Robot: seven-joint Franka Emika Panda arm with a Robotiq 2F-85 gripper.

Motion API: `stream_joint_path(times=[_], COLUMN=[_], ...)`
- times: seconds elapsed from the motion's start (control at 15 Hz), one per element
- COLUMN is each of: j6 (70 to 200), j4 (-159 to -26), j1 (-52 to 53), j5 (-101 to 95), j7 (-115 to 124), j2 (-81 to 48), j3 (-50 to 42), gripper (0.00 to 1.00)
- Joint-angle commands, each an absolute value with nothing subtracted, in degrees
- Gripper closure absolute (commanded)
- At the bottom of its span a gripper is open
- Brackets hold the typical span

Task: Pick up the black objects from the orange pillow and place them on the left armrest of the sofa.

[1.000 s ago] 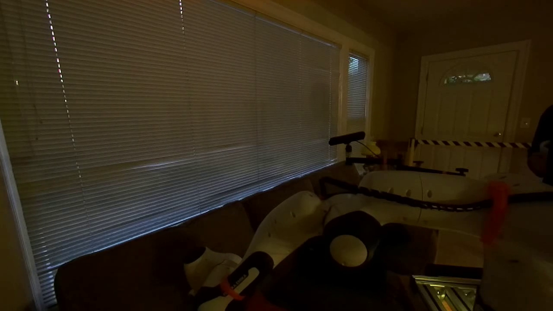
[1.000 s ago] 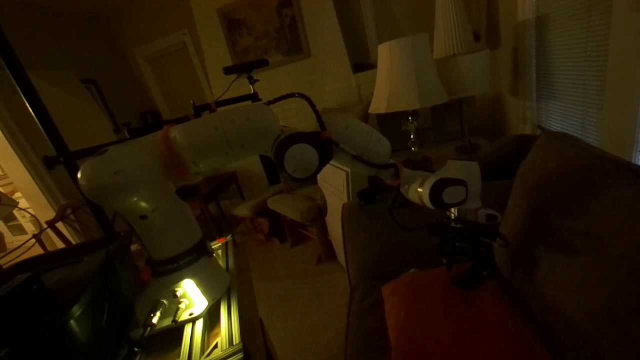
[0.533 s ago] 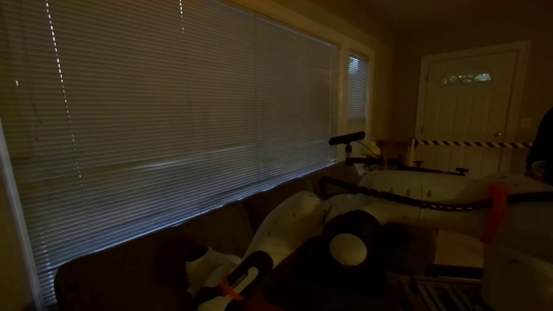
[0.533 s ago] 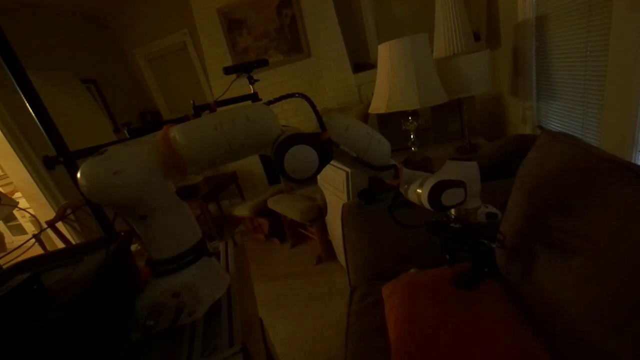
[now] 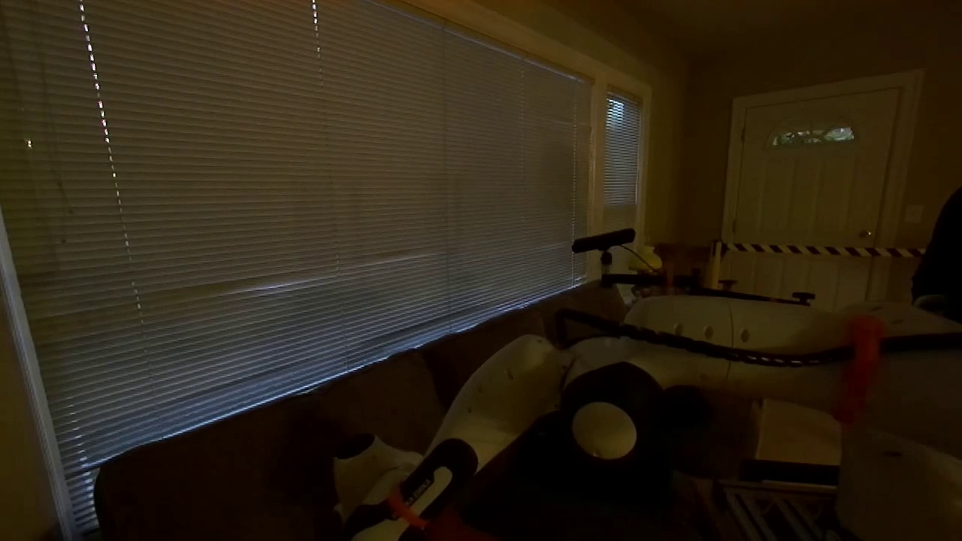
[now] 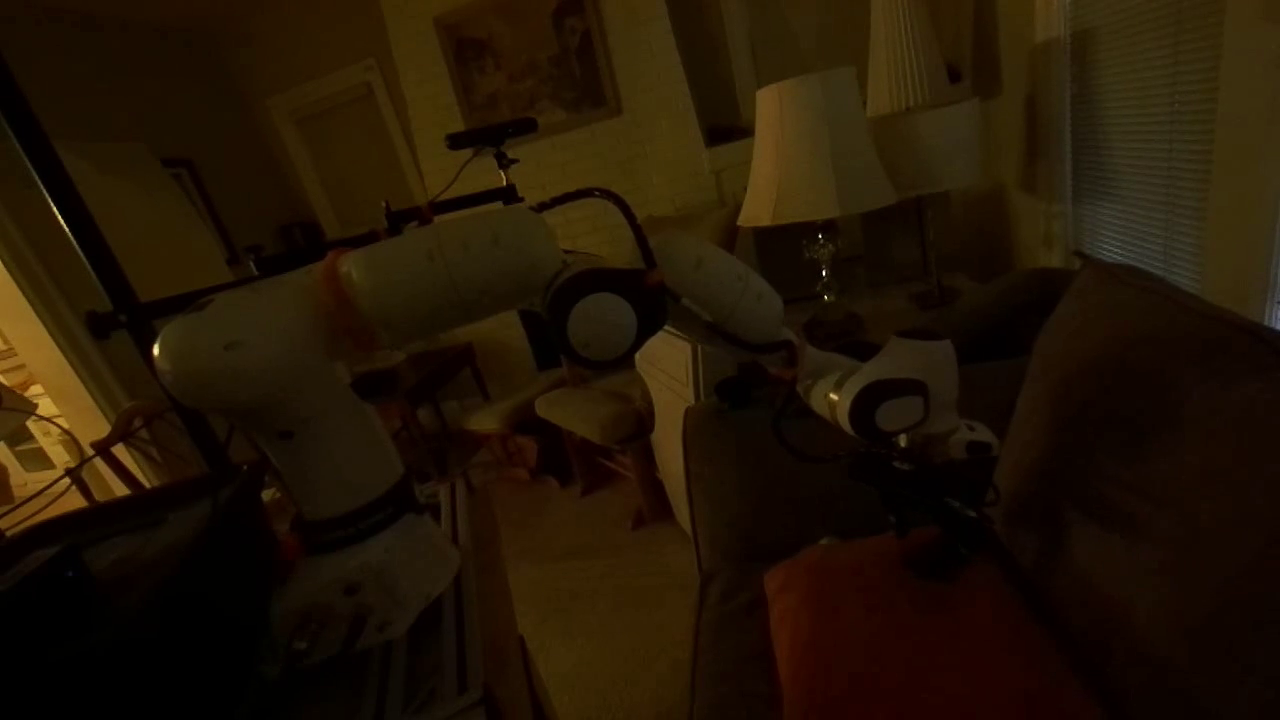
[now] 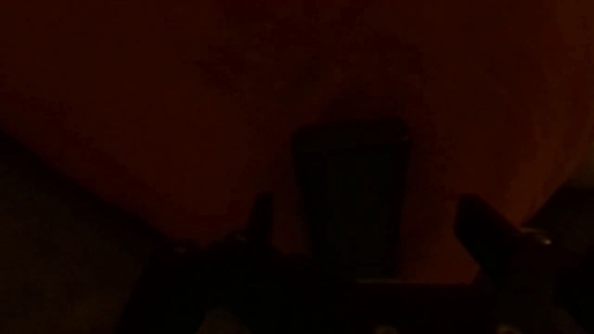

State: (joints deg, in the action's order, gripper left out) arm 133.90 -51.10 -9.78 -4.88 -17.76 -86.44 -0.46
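Observation:
The orange pillow (image 6: 900, 630) lies on the dark brown sofa (image 6: 1150, 470), whose back also shows in an exterior view (image 5: 225, 473). In the wrist view, the pillow (image 7: 139, 139) fills most of the picture. A black, block-like object (image 7: 355, 199) lies on it. My gripper (image 7: 366, 195) is open, with one finger on each side of the black object and a gap to both sides. In an exterior view, my gripper (image 6: 945, 550) is low over the pillow's far end; the black object there cannot be told from the dark fingers. Only one black object can be made out.
The room is very dark. Lamps (image 6: 815, 150) stand beyond the sofa's far end, near a white cabinet (image 6: 668, 365). A window with blinds (image 5: 301, 225) runs behind the sofa. A dark figure (image 5: 939, 255) is at the picture's right edge.
My hand has tilted and dropped slightly over the pillow. The bright light on the robot's base has gone out. The dark figure at the edge has shifted.

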Motion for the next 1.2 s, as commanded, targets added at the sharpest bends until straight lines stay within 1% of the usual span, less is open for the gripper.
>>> stream_joint_path(times=[0.0,0.13,0.2,0.27,0.4,0.53,0.6,0.73,0.93,1.13], j6=[136.61,137.40,137.36,137.58,137.33,137.25,137.18,136.94,136.38,131.50], j4=[-52.88,-53.41,-53.57,-53.81,-54.02,-54.10,-54.11,-54.03,-53.65,-51.05], j1=[-10.57,-10.92,-11.09,-11.18,-11.24,-11.07,-11.01,-10.93,-10.62,-9.25], j5=[-4.34,-4.46,-4.43,-4.44,-4.41,-4.48,-4.48,-4.43,-4.52,-4.82], j7=[-15.32,-14.65,-14.38,-14.27,-14.12,-13.85,-13.81,-13.80,-13.15,-12.81], j2=[-86.44,-86.44,-86.43,-86.43,-86.43,-86.43,-86.41,-86.38,-86.32,-86.12], j3=[-1.44,-1.90,-1.99,-2.04,-1.91,-1.89,-1.83,-1.69,-2.05,-2.09], gripper=[0.00,0.00,0.02,0.27,0.28,0.43,0.53,0.65,0.67,0.69])
